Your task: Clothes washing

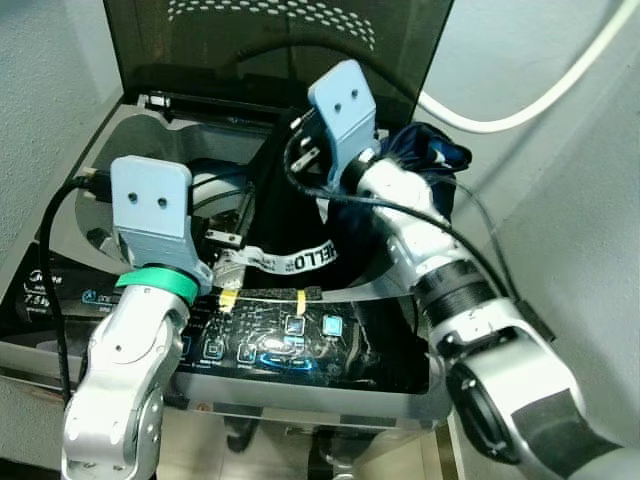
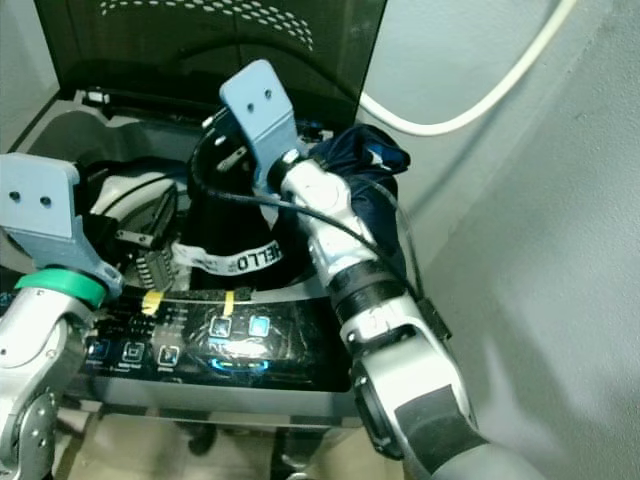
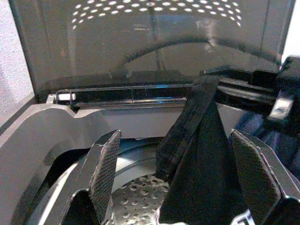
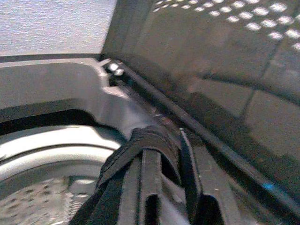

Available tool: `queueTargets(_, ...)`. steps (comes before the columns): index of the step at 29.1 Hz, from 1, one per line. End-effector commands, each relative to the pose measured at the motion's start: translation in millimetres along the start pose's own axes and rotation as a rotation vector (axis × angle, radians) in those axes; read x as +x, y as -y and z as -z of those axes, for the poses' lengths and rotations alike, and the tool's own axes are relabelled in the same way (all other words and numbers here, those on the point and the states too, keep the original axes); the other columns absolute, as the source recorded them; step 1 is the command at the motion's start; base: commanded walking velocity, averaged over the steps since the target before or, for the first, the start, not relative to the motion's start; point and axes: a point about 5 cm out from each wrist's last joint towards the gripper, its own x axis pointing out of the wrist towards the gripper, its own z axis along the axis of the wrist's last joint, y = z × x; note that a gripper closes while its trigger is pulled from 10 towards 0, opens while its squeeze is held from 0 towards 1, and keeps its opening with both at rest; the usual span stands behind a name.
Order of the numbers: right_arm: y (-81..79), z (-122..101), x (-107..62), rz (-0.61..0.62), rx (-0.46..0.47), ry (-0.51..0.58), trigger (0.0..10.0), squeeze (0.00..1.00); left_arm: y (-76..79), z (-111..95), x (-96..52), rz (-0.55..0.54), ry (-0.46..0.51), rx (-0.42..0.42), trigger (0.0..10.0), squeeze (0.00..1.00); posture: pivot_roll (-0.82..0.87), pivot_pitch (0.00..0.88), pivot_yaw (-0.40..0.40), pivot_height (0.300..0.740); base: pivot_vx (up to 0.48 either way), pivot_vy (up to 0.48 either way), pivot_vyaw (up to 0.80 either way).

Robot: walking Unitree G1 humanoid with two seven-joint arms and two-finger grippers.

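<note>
Washing machine (image 1: 130, 140): top-loader, centre of the left eye view, tinted lid (image 1: 270, 40) raised at the top of the frame.
Drum (image 3: 140, 199): perforated steel, low centre of the left wrist view.
Black garment (image 1: 290, 215): hangs over the drum opening, mid-frame; a white band with letters (image 1: 300, 260) crosses its lower part.
Right gripper (image 4: 161, 164): upper centre over the opening, fingers clamped on the black garment's top fold.
Left gripper (image 3: 183, 173): left of centre above the front rim, fingers (image 3: 105, 168) spread apart, cloth between them, not pinched.
Navy garment (image 1: 430, 160): bunched on the machine's right rim, beside the right arm.
Control panel (image 1: 290, 345): lower centre, icons lit blue.
Hose (image 1: 540, 95): white, upper right, along the wall.
</note>
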Motion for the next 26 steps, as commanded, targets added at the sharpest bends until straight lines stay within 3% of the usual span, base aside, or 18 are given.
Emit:
queueTargets(1,-3.2,-17.3,-9.4,-0.145,0.038,0.096,10.0,1.0,1.0,-2.5,0.8,0.021,-0.003,0.008,10.0,0.0,0.09,0.053,-0.032,0.74,0.0,0.0,0.0)
queueTargets(2,-5.9,-25.1,-15.4,-0.22,0.048,0.141,10.0,1.0,1.2,-2.8,1.4,0.026,-0.004,0.01,10.0,0.0,0.09,0.053,-0.032,0.74,0.0,0.0,0.0)
queueTargets(5,-6.1,-32.2,-21.9,-0.275,0.058,0.175,10.0,0.97,2.2,-3.7,1.3,0.035,-0.008,0.013,10.0,0.0,0.09,0.053,-0.03,0.74,0.0,0.0,0.0)
queueTargets(6,-3.3,-39.0,-28.9,-0.304,0.058,0.204,10.0,0.0,3.9,-4.5,1.6,0.042,-0.008,0.015,10.0,0.0,0.09,0.053,-0.029,0.74,0.0,0.0,0.0)
queueTargets(10,8.0,-58.4,-49.3,-0.341,0.068,0.308,10.0,0.0,6.3,-6.7,2.3,0.05,-0.008,0.011,10.0,0.0,0.09,0.053,-0.027,0.74,0.0,0.0,0.0)
queueTargets(17,24.2,-79.1,-70.5,-0.258,0.202,0.445,10.0,0.0,5.1,-8.2,4.1,0.051,-0.005,0.024,10.0,0.0,0.09,0.05,-0.021,0.74,0.0,0.0,0.0)
queueTargets(19,32.3,-92.1,-84.4,-0.186,0.306,0.566,10.0,0.0,3.9,-8.9,7.3,0.049,0.003,0.034,10.0,0.0,0.09,0.049,-0.019,0.74,0.0,0.0,0.0)
queueTargets(24,43.2,-100.3,-94.7,-0.091,0.403,0.664,10.0,0.0,2.2,-9.7,10.8,0.043,0.01,0.042,10.0,0.0,0.09,0.048,-0.014,0.74,0.0,0.0,0.0)
queueTargets(26,57.5,-97.9,-100.7,0.095,0.425,0.67,10.0,0.0,0.2,-11.4,16.4,0.037,0.025,0.053,10.0,0.0,0.08,0.045,-0.01,0.74,0.0,0.0,0.0)
